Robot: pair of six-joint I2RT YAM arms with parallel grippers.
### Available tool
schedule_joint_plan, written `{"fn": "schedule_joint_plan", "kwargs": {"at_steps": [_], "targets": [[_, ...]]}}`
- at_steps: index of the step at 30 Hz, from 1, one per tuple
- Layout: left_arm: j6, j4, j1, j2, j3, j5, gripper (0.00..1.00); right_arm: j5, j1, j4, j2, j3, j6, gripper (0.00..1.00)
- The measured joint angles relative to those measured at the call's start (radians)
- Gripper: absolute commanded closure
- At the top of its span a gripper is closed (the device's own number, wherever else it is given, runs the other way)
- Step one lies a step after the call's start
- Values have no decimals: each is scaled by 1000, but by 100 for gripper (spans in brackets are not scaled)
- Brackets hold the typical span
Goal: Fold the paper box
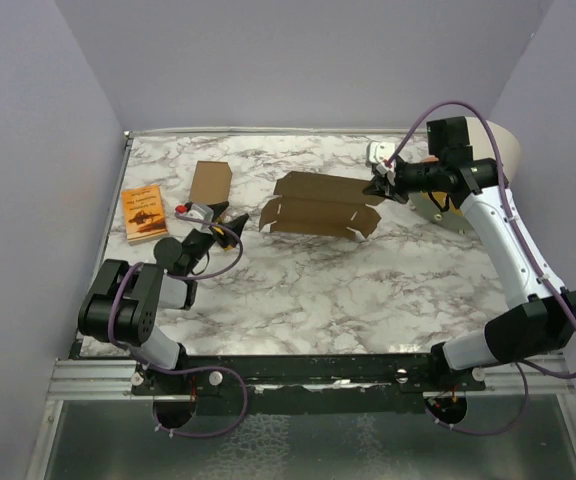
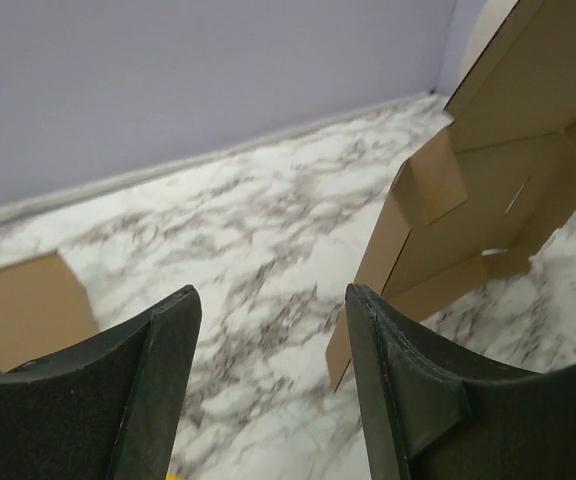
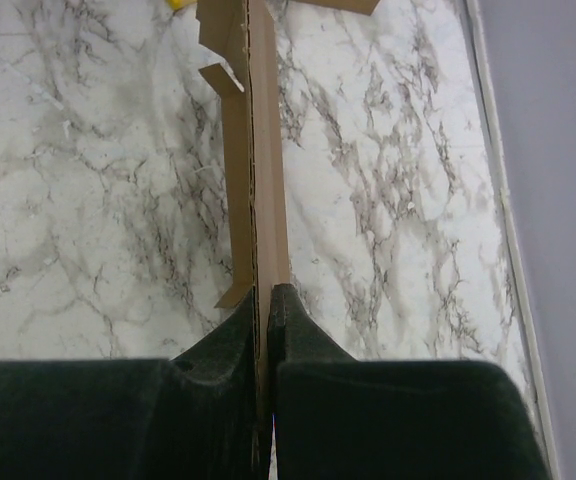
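Cardboard is what I am looking at most: the paper box [image 1: 320,203] is not a box shape yet. It is a creased and bent brown sheet with notches and tabs, and it stands up on one long edge on the marble table [image 1: 348,290], leaning a little. Some walls are partly folded up, but it holds nothing.

My right gripper [image 1: 380,188] is at the right end of the paper box. In the right wrist view its two black fingers [image 3: 298,345] are pressed tight on the thin top edge of the sheet, one on each side. It has a firm pinch on the cardboard.

My left gripper [image 1: 218,228] is to the left of the paper box, near it but not touching. Its fingers [image 2: 163,350] are spread apart and only table shows between them.

A smaller brown box [image 1: 209,182] lies further left of the paper box. I cannot tell what is inside it. An orange booklet [image 1: 144,212] lies past that, further left again.
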Motion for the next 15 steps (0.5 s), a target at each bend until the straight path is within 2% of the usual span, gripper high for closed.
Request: {"fn": "schedule_joint_plan", "kwargs": {"at_steps": [8,15], "targets": [[111,0,-3,68,-115,-92,43,5,1,-3,40,-39,-73,99],[120,0,-3,117,-82,-34,43,4,14,-15,51,-51,-109,99]]}}
